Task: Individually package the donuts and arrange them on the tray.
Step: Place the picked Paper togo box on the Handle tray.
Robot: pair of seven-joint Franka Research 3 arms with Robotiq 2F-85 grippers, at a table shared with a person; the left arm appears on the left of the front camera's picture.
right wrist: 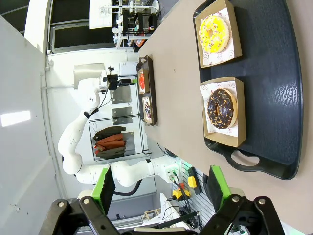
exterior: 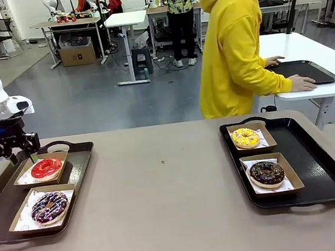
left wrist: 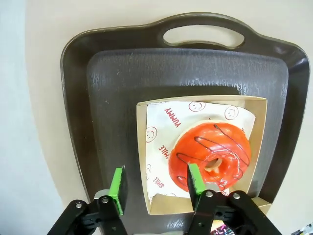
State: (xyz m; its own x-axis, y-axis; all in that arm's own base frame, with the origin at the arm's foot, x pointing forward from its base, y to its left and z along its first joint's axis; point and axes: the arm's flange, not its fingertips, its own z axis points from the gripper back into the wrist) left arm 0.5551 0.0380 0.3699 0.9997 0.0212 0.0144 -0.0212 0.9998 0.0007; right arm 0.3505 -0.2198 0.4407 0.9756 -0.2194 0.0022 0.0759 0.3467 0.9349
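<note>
Two black trays lie on the table. The left tray (exterior: 80, 157) holds two paper-lined boxes, one with the red-glazed donut (exterior: 46, 168) and one with the dark, pink-drizzled donut (exterior: 49, 207). On the right tray (exterior: 319, 168) are boxes with the yellow-iced donut (exterior: 246, 137) and the chocolate sprinkled donut (exterior: 267, 173). My left gripper (exterior: 23, 157) hovers open over the red donut's box, and in the left wrist view the left gripper (left wrist: 156, 185) straddles the box's edge beside the red donut (left wrist: 210, 154). My right gripper (right wrist: 161, 188) is open and raised off to the side of the right tray (right wrist: 279, 93).
A person in a yellow hoodie (exterior: 231, 44) stands at the far side, turned toward a white side table with both hands by another black tray (exterior: 304, 70). The tabletop (exterior: 162, 181) between the two trays is bare.
</note>
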